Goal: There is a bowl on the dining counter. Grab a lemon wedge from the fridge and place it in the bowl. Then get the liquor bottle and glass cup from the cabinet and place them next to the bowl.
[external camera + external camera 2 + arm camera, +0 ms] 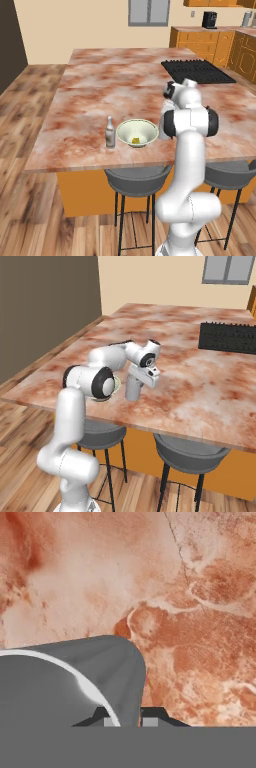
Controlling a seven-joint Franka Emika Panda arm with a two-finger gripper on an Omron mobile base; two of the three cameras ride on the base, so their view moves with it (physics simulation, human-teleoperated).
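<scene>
Cup going down beside the bowl, last of the 3 items.

Gripper (125, 719) is pinched on the rim wall of the glass cup (133, 387), 1 finger inside and 1 outside. The cup stands upright, long axis vertical, mouth up toward the hand. Its base looks at or just above the dining counter (100, 85); I can't tell if it touches. It sits just beside the bowl (137, 132), on the arm's side. Liquor bottle (110, 133) stands upright on the bowl's other side, neck up, close to it. Lemon wedge (135, 140) lies in the bowl bottom. All 3 cluster near the counter's front edge, which fits "next to the bowl". Judging by that, the cup just needs releasing.
</scene>
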